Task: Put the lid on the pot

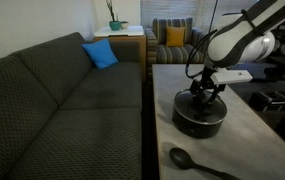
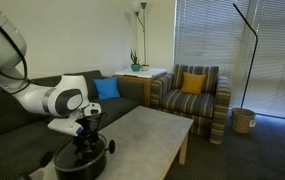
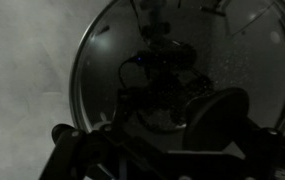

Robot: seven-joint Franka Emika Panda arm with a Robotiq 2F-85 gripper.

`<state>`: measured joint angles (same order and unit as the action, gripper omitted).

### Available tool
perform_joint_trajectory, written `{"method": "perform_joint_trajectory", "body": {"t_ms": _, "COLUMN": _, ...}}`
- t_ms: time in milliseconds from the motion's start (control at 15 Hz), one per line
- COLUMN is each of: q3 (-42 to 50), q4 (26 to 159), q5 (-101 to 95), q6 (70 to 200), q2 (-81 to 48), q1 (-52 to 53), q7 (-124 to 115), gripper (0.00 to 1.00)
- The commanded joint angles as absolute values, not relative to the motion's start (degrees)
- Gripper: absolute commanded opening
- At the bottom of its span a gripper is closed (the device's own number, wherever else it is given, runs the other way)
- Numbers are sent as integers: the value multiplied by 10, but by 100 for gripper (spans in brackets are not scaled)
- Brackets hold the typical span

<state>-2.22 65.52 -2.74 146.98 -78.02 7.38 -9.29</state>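
The black pot (image 1: 199,122) stands on the light table near my gripper; it also shows in an exterior view (image 2: 82,163). The glass lid (image 3: 102,60) with its metal rim fills the wrist view and lies flat over the pot. Its black knob (image 3: 218,118) sits just below my gripper (image 3: 180,150), whose dark fingers stand wide apart on either side. In both exterior views my gripper (image 1: 204,92) (image 2: 85,138) hangs right over the pot's middle, close to the lid. The wrist view is very dark, so contact with the knob is unclear.
A black long-handled spoon (image 1: 182,157) lies on the table (image 1: 247,150) in front of the pot. A dark sofa (image 1: 72,90) runs along one side of the table. A striped armchair (image 2: 192,95) stands beyond the table's far end.
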Motion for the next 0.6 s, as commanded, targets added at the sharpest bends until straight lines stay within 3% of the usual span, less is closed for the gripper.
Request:
{"method": "perform_joint_trajectory", "body": {"t_ms": 0, "q3": -41, "q4": 746, "q5": -18, "q6": 1527, "q2": -734, "q1": 50, "q7": -80, "gripper": 100}}
{"method": "perform_joint_trajectory", "body": {"t_ms": 533, "q3": -9, "q4": 874, "q5": -32, "q6": 1610, "q2": -651, "q1": 81, "q7": -127, "gripper": 100}}
